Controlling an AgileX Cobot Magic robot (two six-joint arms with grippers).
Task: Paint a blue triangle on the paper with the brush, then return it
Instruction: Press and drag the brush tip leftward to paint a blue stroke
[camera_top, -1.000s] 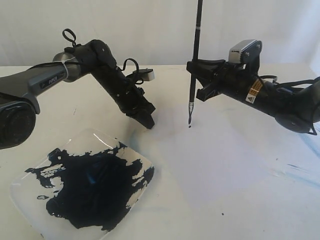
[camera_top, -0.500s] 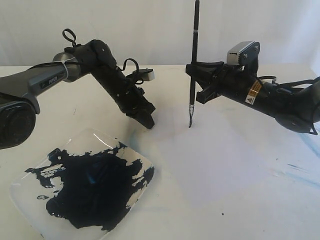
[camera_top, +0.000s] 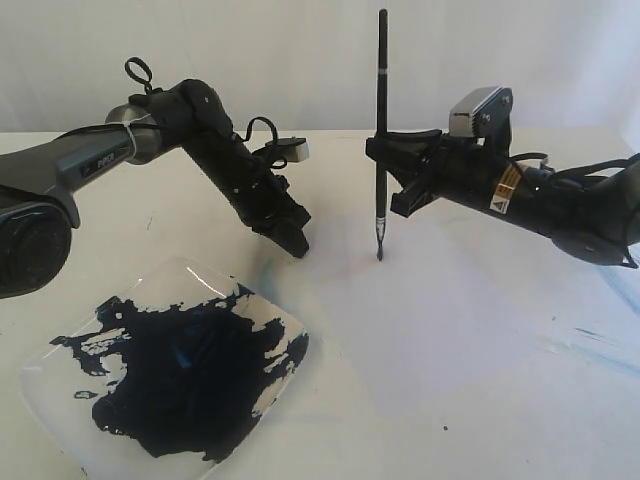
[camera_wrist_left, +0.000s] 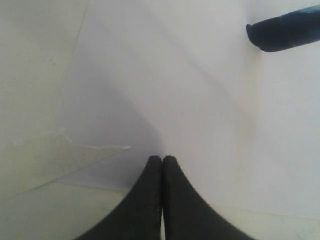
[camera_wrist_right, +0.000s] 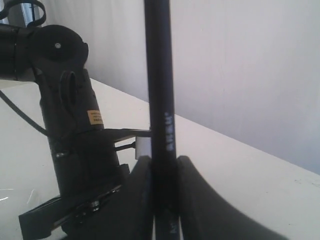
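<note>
Exterior view: the right gripper (camera_top: 385, 175) pinches the brush (camera_top: 380, 90) upright by its black handle, well beyond the far corner of the plate (camera_top: 180, 268). The bristle tip is at or just above the paper (camera_top: 450, 330); I cannot tell whether it touches. No blue triangle shows, so painting looks barely begun. The next move calls for pressing the tip down and drawing 3 joined strokes. Bare paper spreads away from the plate, while the left gripper (camera_top: 297, 243) hangs just past the plate's far corner, so strokes should steer clear of it

Left wrist view: the left gripper (camera_wrist_left: 162, 159) has its jaws pressed together, empty, over the paper's edge beside the plate (camera_wrist_left: 50, 160)

Right wrist view: the right gripper (camera_wrist_right: 165, 170) has both jaws clamped on the brush handle (camera_wrist_right: 159, 75)
</note>
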